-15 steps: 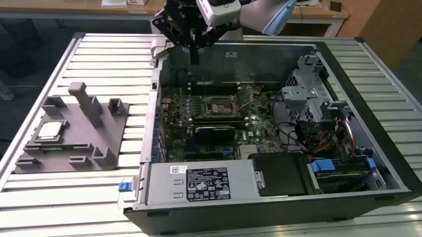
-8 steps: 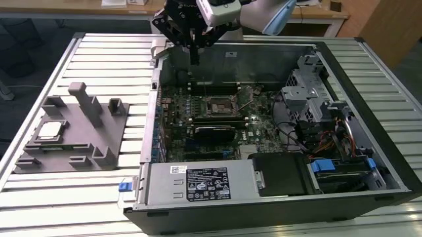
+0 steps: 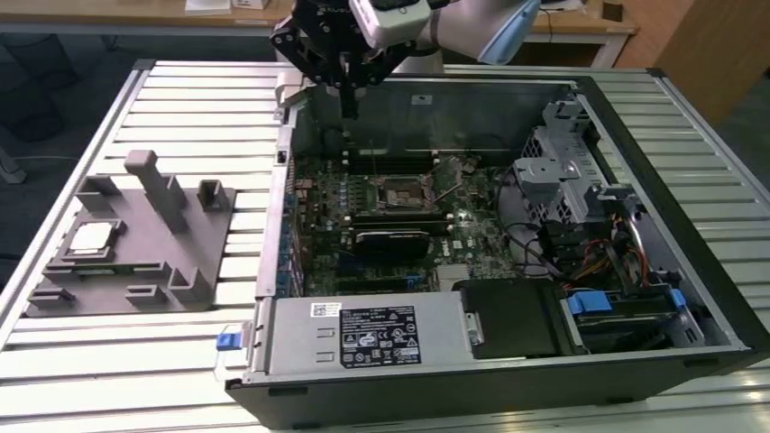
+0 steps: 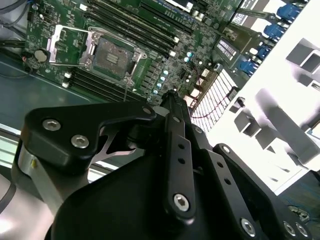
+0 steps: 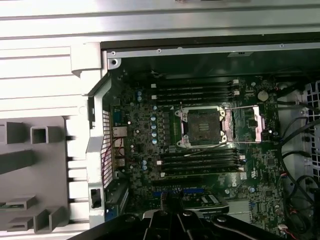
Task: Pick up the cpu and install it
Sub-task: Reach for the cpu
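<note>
The cpu (image 3: 94, 236), a small silvery square chip, lies flat in a recess of the grey holder block (image 3: 180, 257) at the exterior view's left, outside the computer case. My gripper (image 3: 349, 112) hangs over the case's far wall, well away from the cpu, its black fingers pressed together into one thin tip with nothing between them. In the second wrist view the shut gripper (image 4: 172, 96) points toward the motherboard. The bare cpu socket (image 3: 399, 192) (image 4: 112, 56) (image 5: 202, 125) sits mid-board with its metal retention frame (image 5: 247, 122) swung open beside it.
The open computer case (image 3: 626, 356) lies on a slatted metal table (image 3: 72, 379). Inside are memory slots (image 5: 197, 92), a silver-grey power supply (image 3: 373, 336), a drive cage (image 3: 560, 171) and loose cables (image 3: 590, 262). The holder block's tall posts (image 3: 151, 185) stand near the cpu.
</note>
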Tool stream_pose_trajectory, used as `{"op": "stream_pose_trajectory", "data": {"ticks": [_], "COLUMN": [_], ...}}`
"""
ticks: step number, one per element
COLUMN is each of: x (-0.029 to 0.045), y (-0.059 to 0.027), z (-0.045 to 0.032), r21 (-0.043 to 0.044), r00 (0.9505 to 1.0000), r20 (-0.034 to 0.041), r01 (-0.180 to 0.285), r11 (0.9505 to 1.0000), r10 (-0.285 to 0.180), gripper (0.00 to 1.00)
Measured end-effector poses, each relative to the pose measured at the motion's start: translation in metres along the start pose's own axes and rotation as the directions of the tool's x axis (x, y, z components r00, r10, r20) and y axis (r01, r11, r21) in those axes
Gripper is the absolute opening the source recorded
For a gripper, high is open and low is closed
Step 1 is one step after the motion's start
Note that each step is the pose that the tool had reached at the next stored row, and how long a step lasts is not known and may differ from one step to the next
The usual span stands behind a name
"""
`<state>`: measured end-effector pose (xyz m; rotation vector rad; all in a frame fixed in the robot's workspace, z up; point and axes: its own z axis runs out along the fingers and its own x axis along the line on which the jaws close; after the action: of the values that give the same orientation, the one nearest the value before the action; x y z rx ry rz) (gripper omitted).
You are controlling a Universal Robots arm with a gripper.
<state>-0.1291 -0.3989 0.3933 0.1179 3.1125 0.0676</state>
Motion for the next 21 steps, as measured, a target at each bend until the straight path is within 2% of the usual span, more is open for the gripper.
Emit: {"op": "stream_pose_trajectory", "data": {"ticks": [11,21], "x": [0.0159,0.0241], "y": [-0.0012,-0.0018], "z": [-0.0004,-0.0006], "r21": [-0.0002,-0.0006], "r00": [1.0,1.0], "r20": [0.0006,0.0007], "r01": [0.0,0.0], "r11": [1.0,1.0], "r10": [0.0,0.0], "gripper": [0.11,0.11]}}
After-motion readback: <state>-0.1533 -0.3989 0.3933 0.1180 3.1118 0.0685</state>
